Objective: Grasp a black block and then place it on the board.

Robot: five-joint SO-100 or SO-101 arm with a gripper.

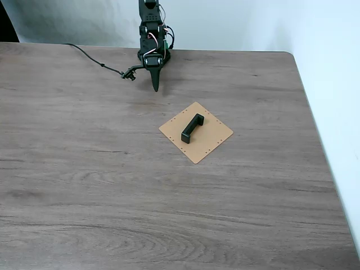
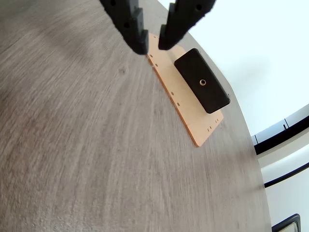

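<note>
Fixed view: the black block (image 1: 192,127) lies diagonally on the tan board (image 1: 216,136) near the middle of the wooden table (image 1: 84,180), while the arm's gripper (image 1: 156,85) hangs well apart at the far edge, tips pointing down. Wrist view: the gripper (image 2: 152,44) is empty, its jaws parted by a narrow gap, well away from the board (image 2: 190,113), on which the block (image 2: 202,80) rests.

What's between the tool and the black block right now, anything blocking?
Nothing visible. In the fixed view the tool hangs near the table's far edge; only bare tabletop lies between it and the black block, which already lies on the board. A cable runs off left.
</note>
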